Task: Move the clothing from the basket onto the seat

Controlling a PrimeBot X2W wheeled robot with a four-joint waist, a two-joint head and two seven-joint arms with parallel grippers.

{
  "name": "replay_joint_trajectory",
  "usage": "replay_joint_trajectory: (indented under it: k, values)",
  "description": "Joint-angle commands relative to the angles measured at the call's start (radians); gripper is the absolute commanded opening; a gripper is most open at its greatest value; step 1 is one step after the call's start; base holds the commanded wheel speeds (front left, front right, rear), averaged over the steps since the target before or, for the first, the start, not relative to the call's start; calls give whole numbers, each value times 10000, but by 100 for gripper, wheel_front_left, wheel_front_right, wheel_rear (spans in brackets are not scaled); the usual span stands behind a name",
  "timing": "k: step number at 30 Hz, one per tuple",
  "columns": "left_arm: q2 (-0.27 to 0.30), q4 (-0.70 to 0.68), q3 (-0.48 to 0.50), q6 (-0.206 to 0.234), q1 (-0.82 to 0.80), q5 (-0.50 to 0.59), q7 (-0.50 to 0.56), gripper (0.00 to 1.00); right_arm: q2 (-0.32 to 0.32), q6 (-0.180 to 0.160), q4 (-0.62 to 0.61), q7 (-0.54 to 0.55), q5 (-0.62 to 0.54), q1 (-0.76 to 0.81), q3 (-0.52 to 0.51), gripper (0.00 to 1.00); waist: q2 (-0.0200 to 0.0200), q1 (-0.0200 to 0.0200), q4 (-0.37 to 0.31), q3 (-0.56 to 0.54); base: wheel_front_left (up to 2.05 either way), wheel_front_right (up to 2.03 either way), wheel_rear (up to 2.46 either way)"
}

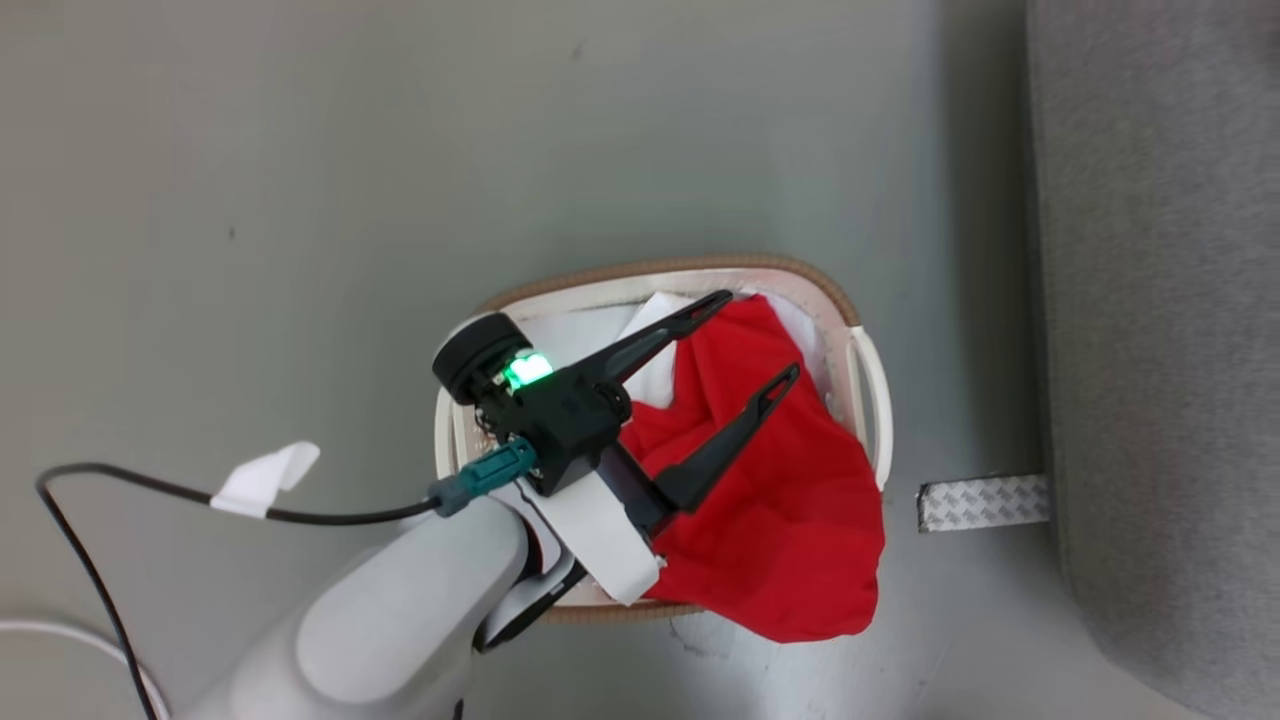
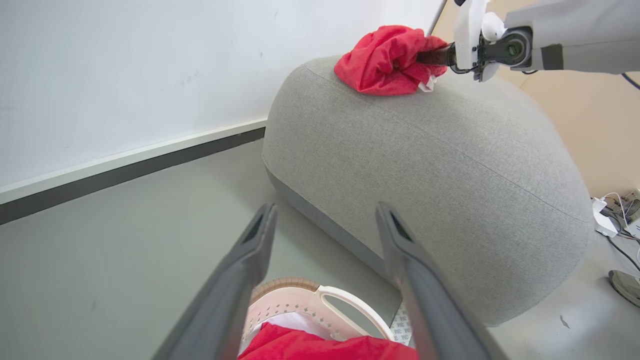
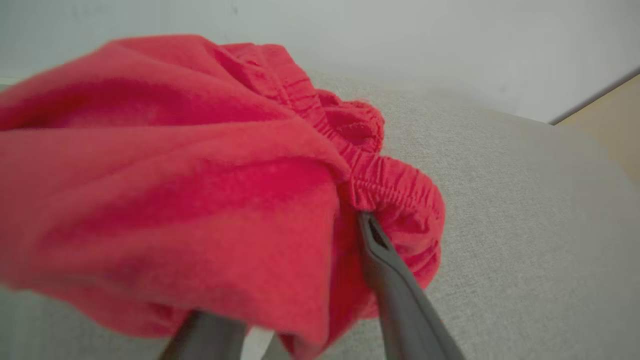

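The basket (image 1: pixel 660 272), cream with a brown rim, stands on the floor and holds red clothing (image 1: pixel 780 520) that spills over its near edge, with white fabric beside it. My left gripper (image 1: pixel 760 335) hovers open above this pile, nothing between its fingers (image 2: pixel 400 235). The grey seat (image 2: pixel 440 165) rises just past the basket (image 2: pixel 300 300). On the seat's top lies a second bunched red garment (image 2: pixel 385 60), and my right gripper (image 2: pixel 430 55) is buried in it. In the right wrist view the jaws of the right gripper (image 3: pixel 290 270) stand apart, with the garment's elastic waistband (image 3: pixel 390 185) draped between and over them.
A ribbed metal strip (image 1: pixel 983 502) lies on the floor between basket and seat (image 1: pixel 1160 300). A black cable with a white tag (image 1: pixel 265 478) trails from my left arm. A wall with a dark baseboard (image 2: pixel 125 165) runs behind; cables and plugs (image 2: pixel 620 215) lie right of the seat.
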Motion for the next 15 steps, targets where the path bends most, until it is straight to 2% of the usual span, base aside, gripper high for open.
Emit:
replay_joint_trajectory:
  k: [1, 4, 8, 15]
  values:
    - [8, 100, 19, 34, 140, -59, -63, 100, 7, -22, 143, 182, -161, 24, 218, 100, 0, -2, -133, -300, 0, 0, 0]
    - [3, 270, 65, 55, 338, -142, -84, 100, 122, -22, 405, 683, -141, 207, 700, 100, 0, -2, -323, -818, 0, 0, 0]
    - [-55, 547, 155, 92, 713, -327, -135, 100, 262, -23, 513, 1343, -21, 410, 1824, 100, 0, -2, -576, -1781, 0, 0, 0]
    - [-241, 805, 556, 319, 1612, -603, -149, 100, -25, -23, -569, 1490, 1195, 1189, 3876, 100, 0, -2, -830, -3656, 0, 0, 0]
